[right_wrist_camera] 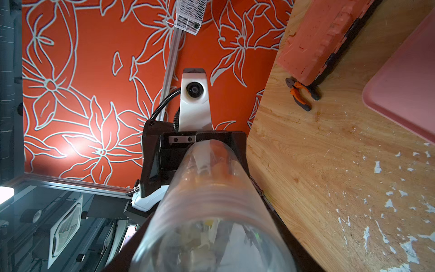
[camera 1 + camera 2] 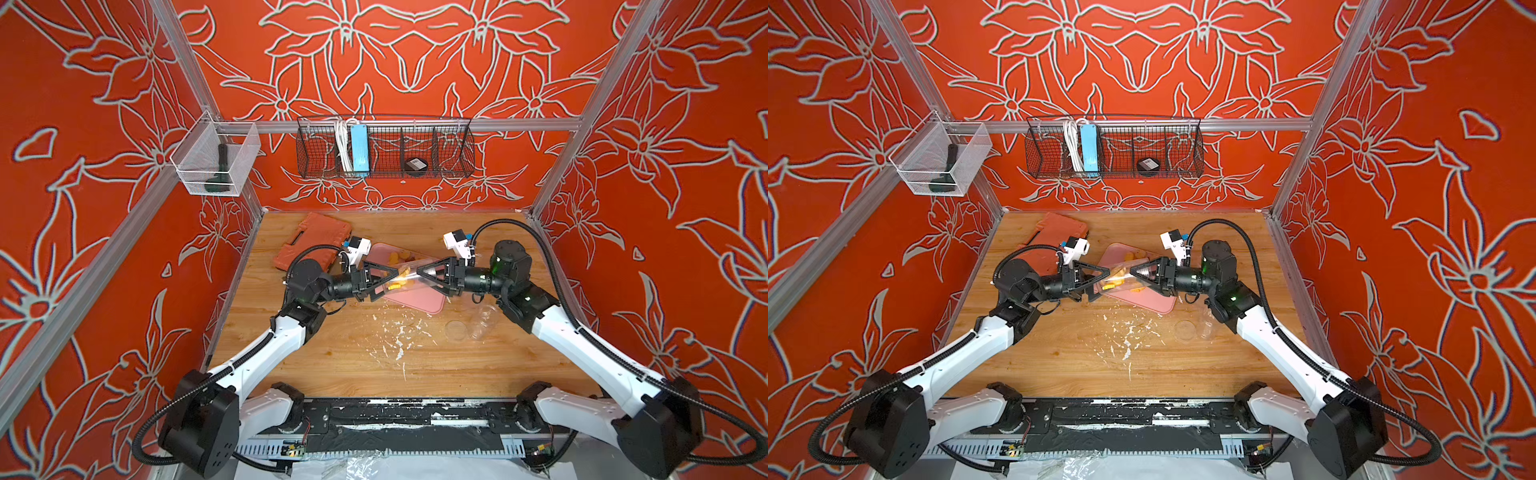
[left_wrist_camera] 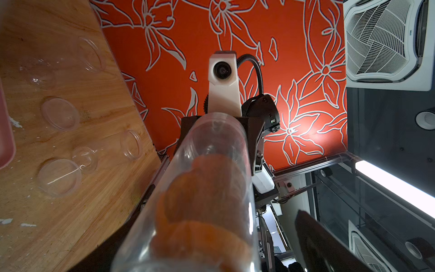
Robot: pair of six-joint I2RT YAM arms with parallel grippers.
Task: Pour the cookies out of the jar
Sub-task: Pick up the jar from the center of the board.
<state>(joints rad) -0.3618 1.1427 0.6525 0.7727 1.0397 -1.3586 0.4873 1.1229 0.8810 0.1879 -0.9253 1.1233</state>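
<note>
Got jar (image 1: 211, 200) clamped in right gripper (image 2: 417, 272): jaws drawn in narrow, pressed on the clear wall from both sides in right wrist view. Facing it tip to tip with left gripper (image 2: 400, 271), jaws spread as wide as they go, straddling the jar's opposite end without squeezing. Clear gap to one finger (image 3: 329, 247) in left wrist view; can't tell about contact on the other side. Rolled sideways on both wrists, so mostly seeing the upper finger of each in both top views.

Seeing orange cookies (image 3: 202, 200) inside the jar, bunched at the end between the left jaws. Can't read the contents at the right-jaw end through the glare. More of them lying loose on pink tray (image 2: 424, 301), directly under both jaws and just past them on the far side.

Rest, placed off the jaws:
- orange tool case (image 2: 316, 237) behind and beyond the left jaws, pliers (image 1: 301, 94) just beside it
- white flakes (image 2: 399, 340) scattered over wooden table (image 2: 332, 374), near side of both jaws
- clear lids (image 3: 60, 114) and spare clear container (image 3: 108, 150) on the near side of the right jaws, beside the right arm, near the tray corner
</note>
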